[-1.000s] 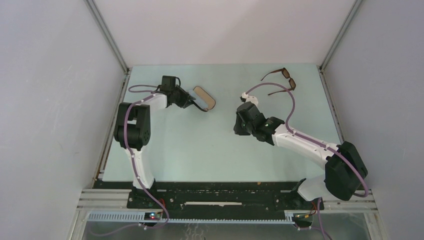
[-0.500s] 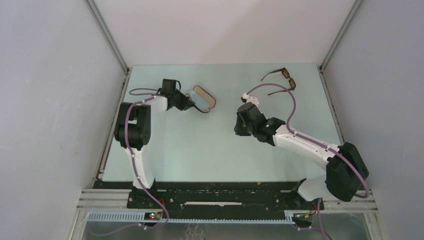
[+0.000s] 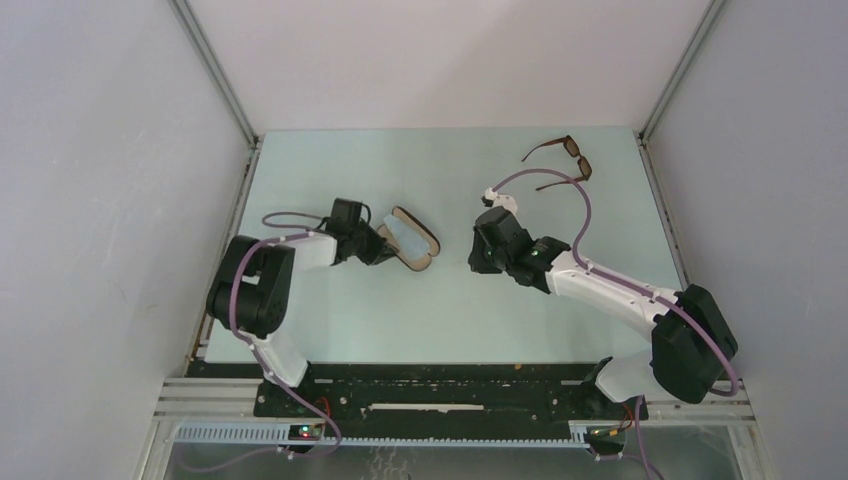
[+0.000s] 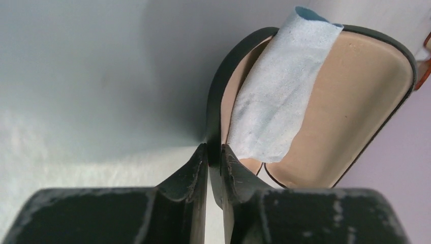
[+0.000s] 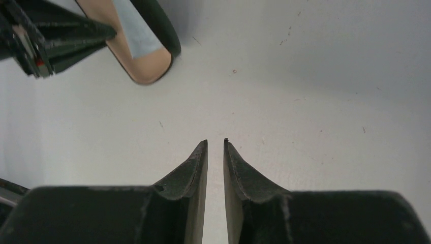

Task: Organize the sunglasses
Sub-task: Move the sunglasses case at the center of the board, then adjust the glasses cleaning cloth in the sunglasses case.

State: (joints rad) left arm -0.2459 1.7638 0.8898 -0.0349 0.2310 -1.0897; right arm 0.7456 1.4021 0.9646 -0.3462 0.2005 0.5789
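1. Pincer of your left arm is pinching the black rim of the open case at the end nearest to that arm. The rim stands between the two fingers, so I judge that you hold it there to move the case toward the front of the bench.
2. The case shows its tan lining, and a pale blue cloth lies across this lining. The hollow is ready to receive something, but the cloth covers a part of it.
3. The right pincer hangs over bare bench to the right of the case. Its fingers are pressed almost together, with only a thin slit and nothing between them, so it is free for a grasp.
4. The sunglasses lie at the far right part of the bench, well apart from the case and from both pincers. Their temple arms are unfolded.
5. In my judgement the task is at its beginning, because the sunglasses are not yet touched. You need to spread the right pincer before you reach for them. The thin temple arms can slip or catch, so take the frame near the lenses.
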